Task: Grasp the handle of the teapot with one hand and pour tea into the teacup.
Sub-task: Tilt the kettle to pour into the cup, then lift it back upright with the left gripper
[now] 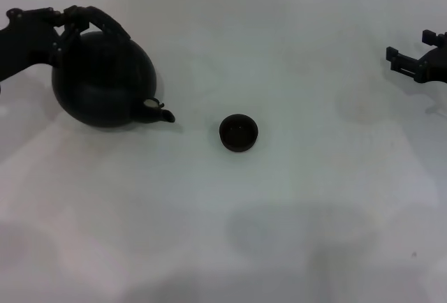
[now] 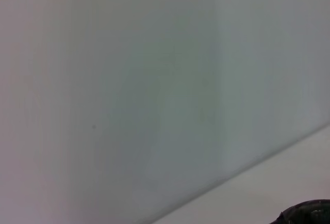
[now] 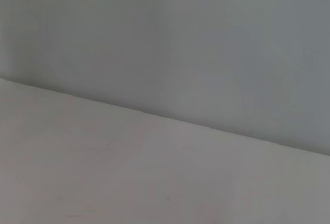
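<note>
It looks like a bare test room or lab rather than a home. A plain white table (image 1: pixel 293 233) fills the head view, with a blank pale grey wall (image 3: pixel 206 38) rising behind it in the wrist views. No furnishings or decoration show, only a matte-black round teapot (image 1: pixel 101 83) and a tiny black teacup (image 1: pixel 239 132) set out.

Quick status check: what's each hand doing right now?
Left hand: closed on the teapot handle.
Right hand: open, holding nothing, parked at the far right of the table.
</note>
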Motion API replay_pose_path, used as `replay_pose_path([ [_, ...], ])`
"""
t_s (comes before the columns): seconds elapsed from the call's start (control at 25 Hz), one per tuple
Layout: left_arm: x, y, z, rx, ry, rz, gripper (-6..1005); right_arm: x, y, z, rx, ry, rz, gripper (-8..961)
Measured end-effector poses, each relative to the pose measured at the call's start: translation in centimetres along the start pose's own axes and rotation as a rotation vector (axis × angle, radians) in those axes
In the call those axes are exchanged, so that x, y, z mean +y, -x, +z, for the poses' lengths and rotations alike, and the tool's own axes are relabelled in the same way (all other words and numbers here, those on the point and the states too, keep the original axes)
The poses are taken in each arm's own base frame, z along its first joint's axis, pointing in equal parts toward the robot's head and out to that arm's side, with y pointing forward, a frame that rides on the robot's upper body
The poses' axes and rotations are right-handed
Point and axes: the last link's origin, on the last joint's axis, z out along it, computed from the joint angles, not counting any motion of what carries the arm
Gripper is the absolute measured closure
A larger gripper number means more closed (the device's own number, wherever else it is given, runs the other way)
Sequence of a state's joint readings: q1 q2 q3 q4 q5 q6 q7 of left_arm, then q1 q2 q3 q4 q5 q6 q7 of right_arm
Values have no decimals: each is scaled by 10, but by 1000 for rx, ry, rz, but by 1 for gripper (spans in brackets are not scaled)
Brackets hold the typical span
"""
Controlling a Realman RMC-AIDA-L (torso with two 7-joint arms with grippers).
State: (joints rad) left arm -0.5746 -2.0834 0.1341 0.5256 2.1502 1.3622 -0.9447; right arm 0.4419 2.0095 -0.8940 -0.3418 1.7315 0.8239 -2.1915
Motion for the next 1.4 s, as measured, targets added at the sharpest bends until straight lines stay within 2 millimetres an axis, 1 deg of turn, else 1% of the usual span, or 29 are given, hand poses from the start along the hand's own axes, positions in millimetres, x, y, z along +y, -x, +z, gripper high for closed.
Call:
replay_pose_path([
  [0.24, -6, -5, 9, -41, -4, 52, 856, 0, 1, 0, -9, -2, 5, 95],
  [0.44, -14, -22, 19, -29, -8, 73, 868, 3, -1, 0, -15, 2, 13, 95],
  [0.6, -15, -34, 27, -46, 16, 105, 878, 4, -2, 0, -21, 2, 16, 95],
  [0.76, -11, -41, 39, -85, 38, 173, 881, 4, -1, 0, -28, 3, 20, 95],
  [1.0, -5, -49, 58, -142, 15, 237, 881, 5, 1, -1, -49, 7, 31, 95],
  [1.2, -8, -60, 62, -128, -6, 238, 881, 5, 2, 0, -51, 8, 22, 95],
  [1.4, -7, -65, 66, -121, 0, 241, 882, 5, 2, 0, -52, 8, 22, 95],
])
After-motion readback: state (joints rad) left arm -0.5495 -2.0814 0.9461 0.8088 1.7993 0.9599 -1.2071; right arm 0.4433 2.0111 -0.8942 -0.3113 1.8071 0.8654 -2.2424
